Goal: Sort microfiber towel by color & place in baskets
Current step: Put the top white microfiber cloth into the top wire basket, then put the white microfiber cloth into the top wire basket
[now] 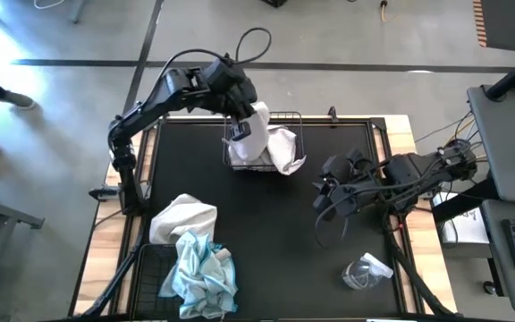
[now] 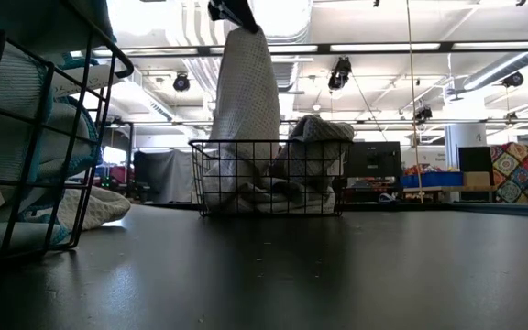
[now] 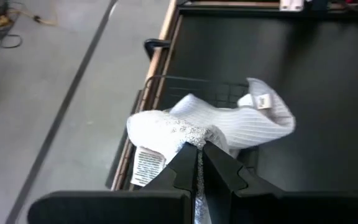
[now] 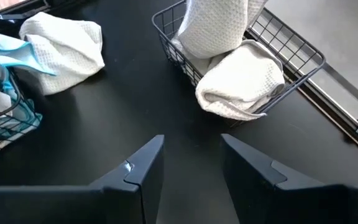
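My left gripper (image 1: 240, 112) hangs over the far wire basket (image 1: 289, 116) and is shut on a white towel (image 2: 244, 101) that dangles into it. Another white towel (image 4: 241, 81) lies in that basket (image 4: 166, 34), draped over its rim. A third white towel (image 1: 184, 217) rests on the mat beside the near-left basket (image 1: 150, 268), which holds light blue towels (image 1: 202, 273). My right gripper (image 1: 325, 195) is open, low over the mat on the right, touching nothing. My left gripper pinches the white towel's bunched top end (image 3: 194, 138) between its two fingers, coming from above and pointing down. The towel hangs straight below the fingers, and its lower end (image 2: 232, 188) rests inside the far basket.
A clear plastic jar with a white lid lies on the mat near the right front corner. The black mat (image 1: 284, 241) has open room in the middle, between the two baskets. Wooden table edges (image 1: 405, 134) border the mat.
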Robot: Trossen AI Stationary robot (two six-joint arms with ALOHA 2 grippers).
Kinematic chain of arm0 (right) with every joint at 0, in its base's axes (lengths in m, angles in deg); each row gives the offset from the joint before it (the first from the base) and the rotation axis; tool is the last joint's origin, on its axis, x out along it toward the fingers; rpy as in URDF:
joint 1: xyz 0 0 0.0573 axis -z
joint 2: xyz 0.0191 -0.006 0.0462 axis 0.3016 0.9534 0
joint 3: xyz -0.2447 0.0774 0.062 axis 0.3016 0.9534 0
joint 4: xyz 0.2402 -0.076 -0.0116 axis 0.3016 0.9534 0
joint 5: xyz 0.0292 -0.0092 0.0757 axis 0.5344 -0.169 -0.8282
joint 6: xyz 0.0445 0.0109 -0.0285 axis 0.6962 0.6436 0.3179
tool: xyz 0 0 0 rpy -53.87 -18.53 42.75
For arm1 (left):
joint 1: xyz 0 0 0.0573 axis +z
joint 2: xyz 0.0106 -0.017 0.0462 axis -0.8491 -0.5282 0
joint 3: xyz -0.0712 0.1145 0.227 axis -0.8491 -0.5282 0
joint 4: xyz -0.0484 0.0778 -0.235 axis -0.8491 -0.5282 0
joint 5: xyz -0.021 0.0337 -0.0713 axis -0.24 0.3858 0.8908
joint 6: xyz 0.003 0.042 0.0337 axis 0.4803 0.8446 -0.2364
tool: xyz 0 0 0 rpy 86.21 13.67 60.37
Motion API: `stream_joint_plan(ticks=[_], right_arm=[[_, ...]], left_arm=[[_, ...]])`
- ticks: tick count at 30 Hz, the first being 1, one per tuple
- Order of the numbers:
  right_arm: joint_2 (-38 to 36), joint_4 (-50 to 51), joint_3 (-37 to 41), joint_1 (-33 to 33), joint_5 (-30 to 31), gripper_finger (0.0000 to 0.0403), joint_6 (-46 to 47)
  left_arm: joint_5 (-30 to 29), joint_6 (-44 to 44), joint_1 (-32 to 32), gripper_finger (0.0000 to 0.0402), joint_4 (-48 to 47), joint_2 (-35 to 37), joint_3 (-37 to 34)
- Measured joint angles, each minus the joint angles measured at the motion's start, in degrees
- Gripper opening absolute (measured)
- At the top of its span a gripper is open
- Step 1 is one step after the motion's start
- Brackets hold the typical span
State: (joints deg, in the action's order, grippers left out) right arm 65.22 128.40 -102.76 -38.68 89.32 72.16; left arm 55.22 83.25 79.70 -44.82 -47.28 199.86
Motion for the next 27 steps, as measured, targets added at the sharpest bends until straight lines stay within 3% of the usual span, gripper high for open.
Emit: stream_joint_plan(ticks=[11, 27], right_arm=[[0.13, 0.15, 0.0, 0.0, 0.1, 0.0146, -0.24], [0.13, 0.09, 0.0, 0.0, 0.1, 0.0146, 0.59]], left_arm=[[4.14, 0.51, -0.02, 0.0014, -3.01, 0.76, 0.0], [3.97, 2.16, 0.0, 0.0065, -6.23, 0.76, 0.0]])
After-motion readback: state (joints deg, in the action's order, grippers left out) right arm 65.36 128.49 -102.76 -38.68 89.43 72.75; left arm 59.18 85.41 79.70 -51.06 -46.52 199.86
